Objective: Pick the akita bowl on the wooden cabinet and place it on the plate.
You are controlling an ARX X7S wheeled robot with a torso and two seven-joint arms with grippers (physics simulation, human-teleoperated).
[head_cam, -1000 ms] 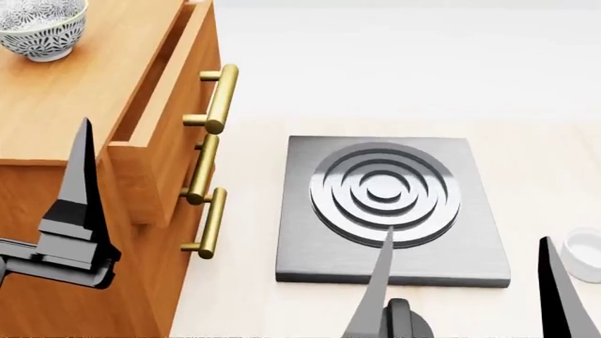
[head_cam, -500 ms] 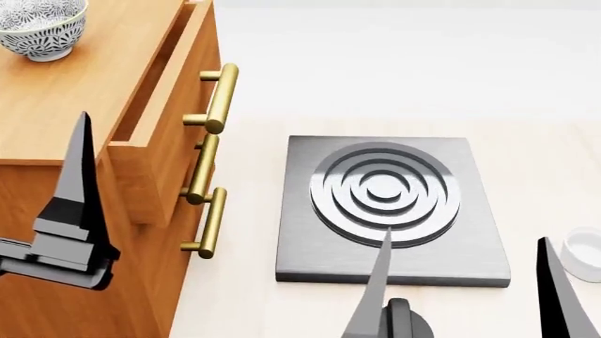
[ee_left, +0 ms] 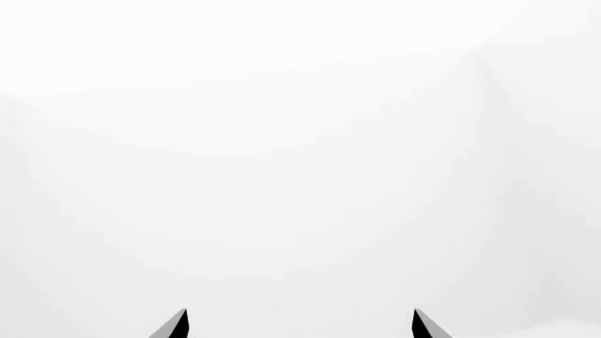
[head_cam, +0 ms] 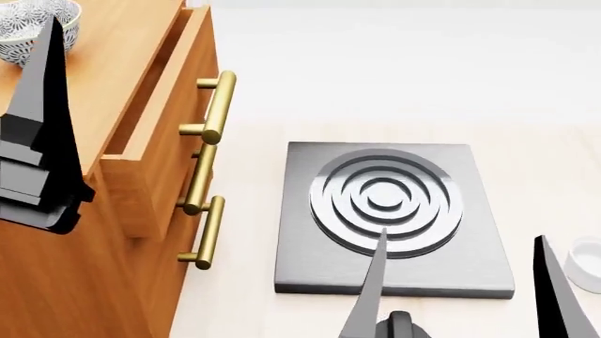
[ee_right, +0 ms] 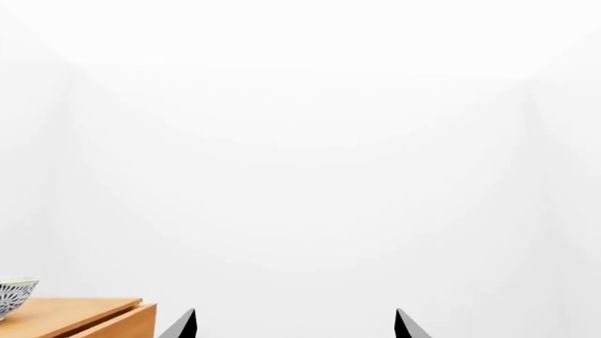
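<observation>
The akita bowl, white with a dense dark floral pattern, stands at the far left on top of the wooden cabinet; its edge also shows in the right wrist view. My left gripper is open and raised beside the cabinet's front corner. One of its dark fingers covers part of the bowl in the head view. The right gripper hangs open low in front of me, holding nothing. The plate is out of view.
The cabinet's top drawer stands slightly pulled out, and brass bar handles stick out towards the middle. A dark grey slab with raised concentric rings lies on the pale floor. A small plain white cup sits at the right edge.
My left gripper has risen from beside the cabinet's front face to the height of its top, so its finger now overlaps the bowl. The right gripper has barely moved.
</observation>
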